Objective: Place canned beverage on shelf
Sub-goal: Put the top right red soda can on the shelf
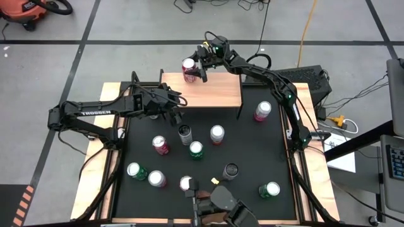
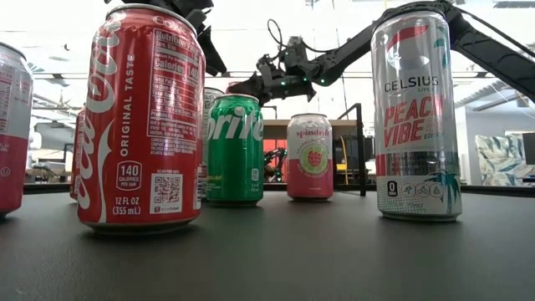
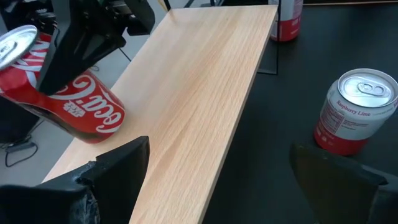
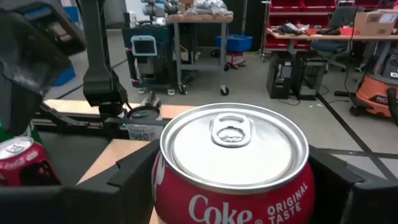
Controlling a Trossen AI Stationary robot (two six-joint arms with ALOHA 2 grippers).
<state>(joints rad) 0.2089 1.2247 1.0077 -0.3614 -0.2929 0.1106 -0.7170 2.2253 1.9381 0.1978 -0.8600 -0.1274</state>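
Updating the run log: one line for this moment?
right gripper: shut on Coke can, upright at shelf | left gripper: open, empty

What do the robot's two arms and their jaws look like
Both arms are dark, slim and jointed. The left arm carries white TROSSEN lettering along its link. The right arm shows small green lights near its wrist. Each ends in two flat, black, wedge-shaped jaws.

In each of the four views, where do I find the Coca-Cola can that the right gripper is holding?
High view: the Coca-Cola can sits at the shelf's upper left corner, in the right gripper.
Low view: I cannot tell it apart; the gripper hides that spot.
Left wrist view: looks tilted, at the left edge, over the wooden shelf end.
Right wrist view: centre, lid facing us.
Shared landmark: the light wood shelf top.
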